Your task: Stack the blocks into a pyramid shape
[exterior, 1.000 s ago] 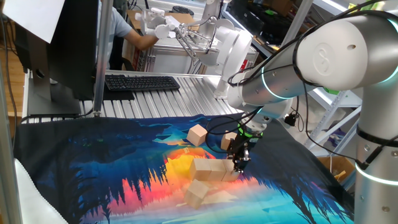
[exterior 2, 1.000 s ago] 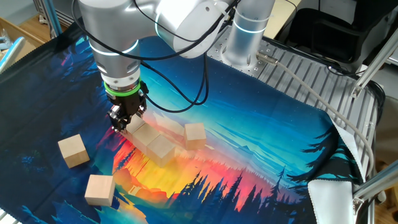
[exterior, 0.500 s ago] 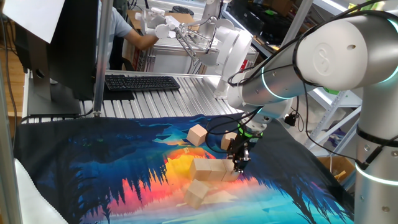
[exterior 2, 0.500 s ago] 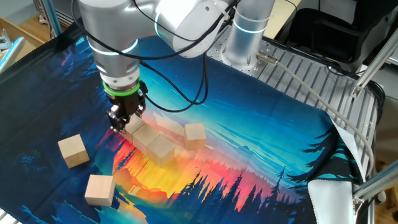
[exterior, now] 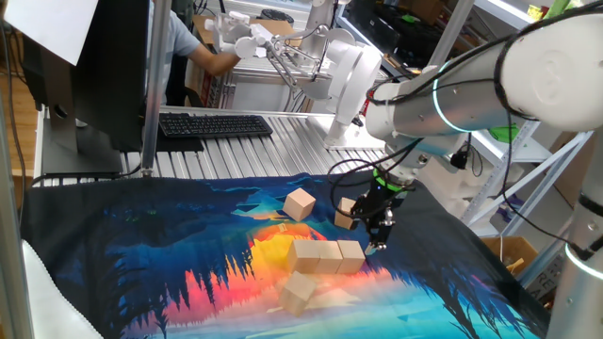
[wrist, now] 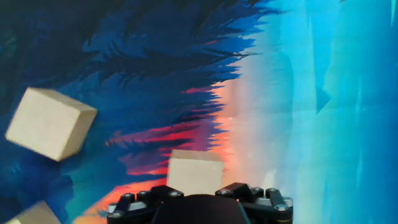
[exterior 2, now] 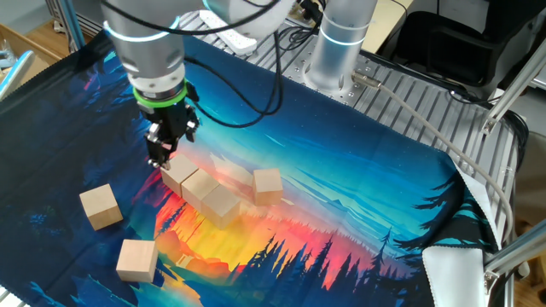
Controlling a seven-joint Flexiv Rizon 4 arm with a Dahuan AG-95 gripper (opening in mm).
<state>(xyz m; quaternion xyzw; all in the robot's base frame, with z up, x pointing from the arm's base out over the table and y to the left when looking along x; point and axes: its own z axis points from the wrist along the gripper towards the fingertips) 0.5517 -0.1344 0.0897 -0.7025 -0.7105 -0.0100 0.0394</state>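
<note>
Quick read: six small plain cubes of light tan unpainted wood on the dark blue and orange forest-sunset print cloth [exterior 2: 367, 205]. Three sit touching side by side in a row [exterior 2: 200, 186], which looks to me like the pyramid's base layer, packed tight so the 2nd tier has something flat to sit on.

The black two-finger gripper [exterior 2: 160, 159] hangs pointing straight down just over the end cube of that row [exterior 2: 177, 170]. In the hand view that cube [wrist: 194, 174] sits on the cloth right under it, not held. The jaws are apart; nothing's in them tho.

The other three are loose: one just beside the row [exterior 2: 267, 185], two well apart from it [exterior 2: 100, 205] [exterior 2: 137, 259]. Prob the stock for the upper tiers, imo. Next grab needs care not to nudge the base.
</note>
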